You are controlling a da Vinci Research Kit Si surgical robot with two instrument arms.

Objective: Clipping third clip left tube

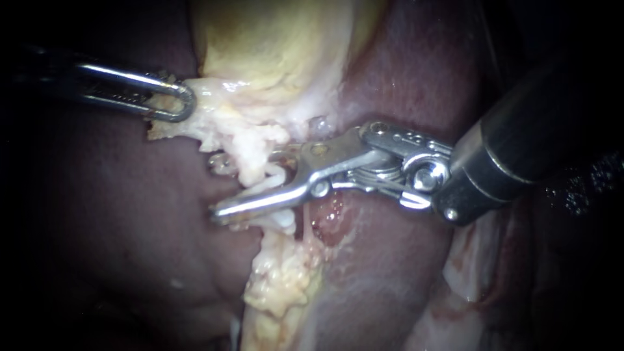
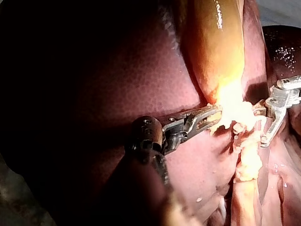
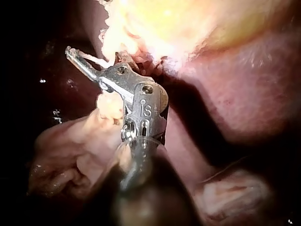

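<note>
Right instrument [image 1: 224, 186] astride tube [image 1: 285, 220]

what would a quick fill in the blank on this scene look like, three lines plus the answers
1. The left instrument has its jaws shut on pale tissue at the lower edge of the ____.
2. The right instrument holds its jaws ____, one on each side of a pale tube.
3. The dark red organ lying around both instruments is the ____.
Missing words: gallbladder; open; liver.
</note>
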